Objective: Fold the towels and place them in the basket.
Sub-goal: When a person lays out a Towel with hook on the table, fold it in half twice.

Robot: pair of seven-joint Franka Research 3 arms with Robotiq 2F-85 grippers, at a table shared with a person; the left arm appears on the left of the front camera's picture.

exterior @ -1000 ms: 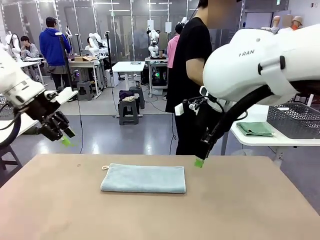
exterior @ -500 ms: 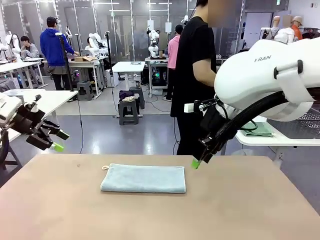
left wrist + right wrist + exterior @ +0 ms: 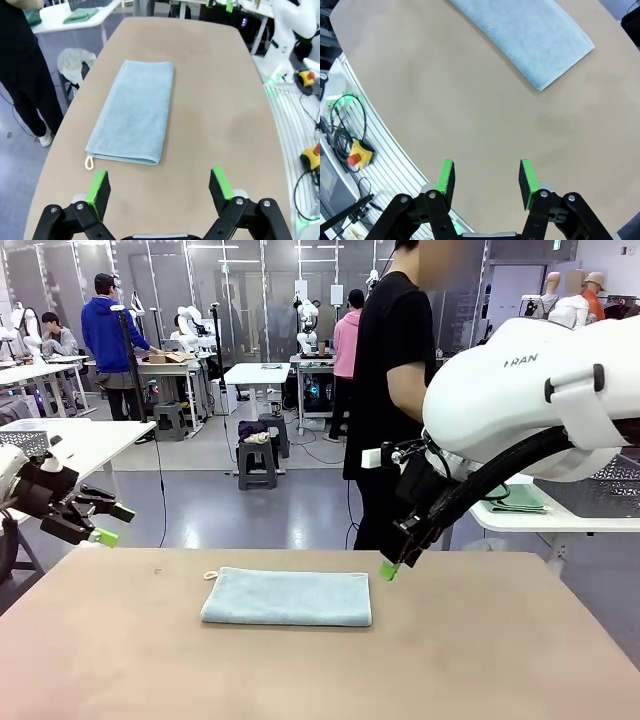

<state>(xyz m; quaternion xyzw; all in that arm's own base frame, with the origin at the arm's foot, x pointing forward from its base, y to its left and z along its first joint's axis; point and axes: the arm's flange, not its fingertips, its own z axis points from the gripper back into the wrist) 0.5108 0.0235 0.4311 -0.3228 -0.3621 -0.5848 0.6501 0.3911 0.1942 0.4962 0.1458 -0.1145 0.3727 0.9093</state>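
The light blue-grey terry towel [image 3: 287,597] lies folded into a flat rectangle on the tan table [image 3: 450,660], so its folding looks done. The left gripper [image 3: 112,524] hangs well off the towel's loop end, green-padded jaws spread wide and empty, and the right gripper [image 3: 388,569] hovers just past the towel's other end, jaws partly apart, gripping nothing. What remains, I judge, is carrying the towel to the dark grey mesh basket [image 3: 618,488], which stands well away from it.

Green folded cloth [image 3: 521,501] on white side table [image 3: 530,524]
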